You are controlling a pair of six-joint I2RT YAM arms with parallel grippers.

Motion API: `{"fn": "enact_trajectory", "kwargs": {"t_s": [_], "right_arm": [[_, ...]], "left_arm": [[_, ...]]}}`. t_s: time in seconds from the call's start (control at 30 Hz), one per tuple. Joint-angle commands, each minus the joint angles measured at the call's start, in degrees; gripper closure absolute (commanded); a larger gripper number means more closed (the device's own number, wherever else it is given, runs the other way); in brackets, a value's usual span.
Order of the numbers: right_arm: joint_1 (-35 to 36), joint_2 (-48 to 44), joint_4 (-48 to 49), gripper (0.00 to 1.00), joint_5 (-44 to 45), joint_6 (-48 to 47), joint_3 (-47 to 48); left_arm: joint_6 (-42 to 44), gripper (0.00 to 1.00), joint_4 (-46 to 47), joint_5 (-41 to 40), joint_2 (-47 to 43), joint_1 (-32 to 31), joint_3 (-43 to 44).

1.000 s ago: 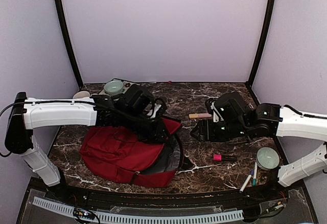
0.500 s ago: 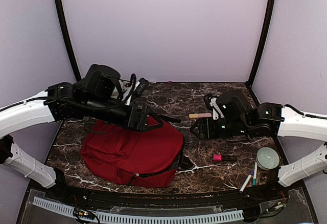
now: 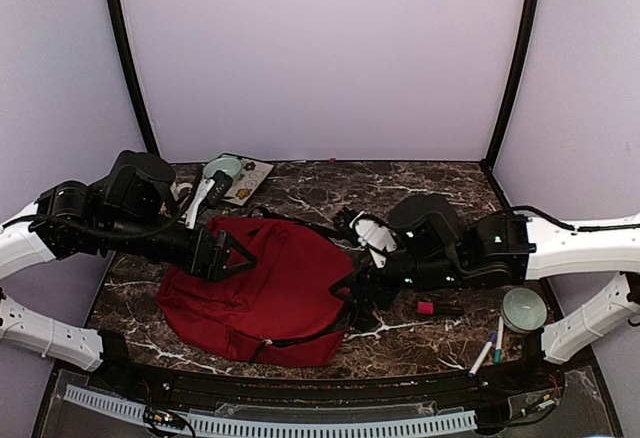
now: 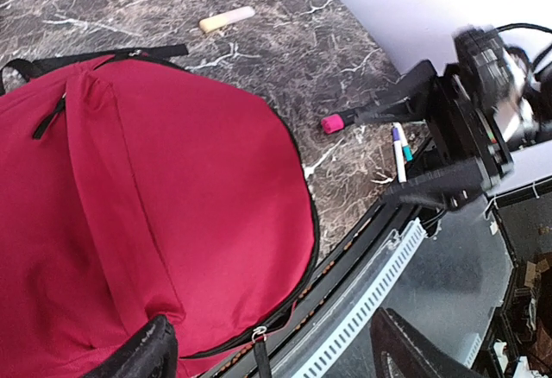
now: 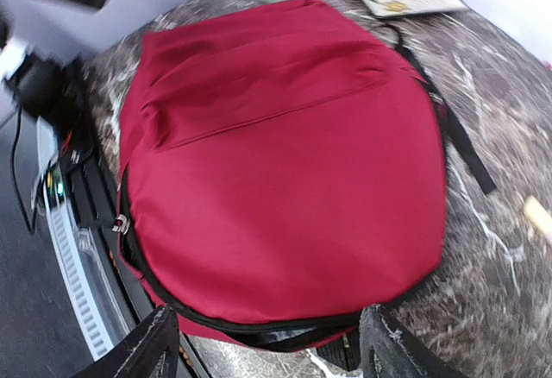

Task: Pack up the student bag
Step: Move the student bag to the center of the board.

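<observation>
Count, front to back: two pens at the front right of the surface [image 3: 420, 188], white pen [image 3: 480, 358] and teal pen [image 3: 498, 339], side by side; one pink-capped marker [image 3: 437, 308] just behind them; one pale-green bowl [image 3: 524, 308] to its right; one student bag [image 3: 270, 288], lying flat front-left of centre, red face up, one black strap [image 5: 450, 128] trailing along its far side; one yellowish stick [image 4: 226, 19] beyond the bag; at the far left one patterned board [image 3: 250, 170] carrying a second bowl [image 3: 222, 168] — two bowls total.

Left gripper [image 4: 274, 330]: fingers spread wide, nothing between them, hanging over the bag's far-left part; contact with the fabric can't be told. Right gripper [image 5: 267, 337]: fingers also wide apart, straddling the bag's right edge at the zip line, clamped on nothing; touching or just above — can't tell.

Hard to read: the stick is covered by the right arm in the top view; the right gripper is black on black there; a thin grey strip shows in the zip at the bag's right edge, contents not visible; both wrist views crop their fingers at the bottom edge.
</observation>
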Motion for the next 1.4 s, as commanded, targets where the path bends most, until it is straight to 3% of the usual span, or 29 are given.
{"fn": "enact_trajectory", "kwargs": {"t_s": [0.0, 0.37, 0.63, 0.93, 1.13, 1.37], "right_arm": [[3.22, 4.49, -0.22, 0.26, -2.22, -15.39, 4.28], [8.52, 17.36, -6.58, 0.23, -4.13, -30.51, 13.38], [9.96, 24.33, -6.09, 0.21, -2.78, -35.13, 16.72], [10.05, 26.04, -3.74, 0.21, -2.25, -38.40, 16.27], [11.12, 26.87, -6.21, 0.26, -7.04, -37.90, 15.91], [12.25, 24.64, -0.61, 0.39, -9.38, -31.99, 11.61]], "left_arm": [[0.64, 0.22, -3.63, -0.68, -1.70, 0.11, -1.24], [-0.38, 0.24, -10.93, -1.07, -2.49, 0.11, -1.56], [-1.77, 0.25, -12.66, -1.49, -2.87, 0.11, -2.66], [-3.86, 0.27, -16.78, -3.67, -2.08, 0.11, -2.97], [-5.15, 0.28, -17.29, -3.77, -2.99, 0.11, -3.37], [-5.86, 0.30, -17.24, -3.53, -3.84, 0.11, -4.80]]}}
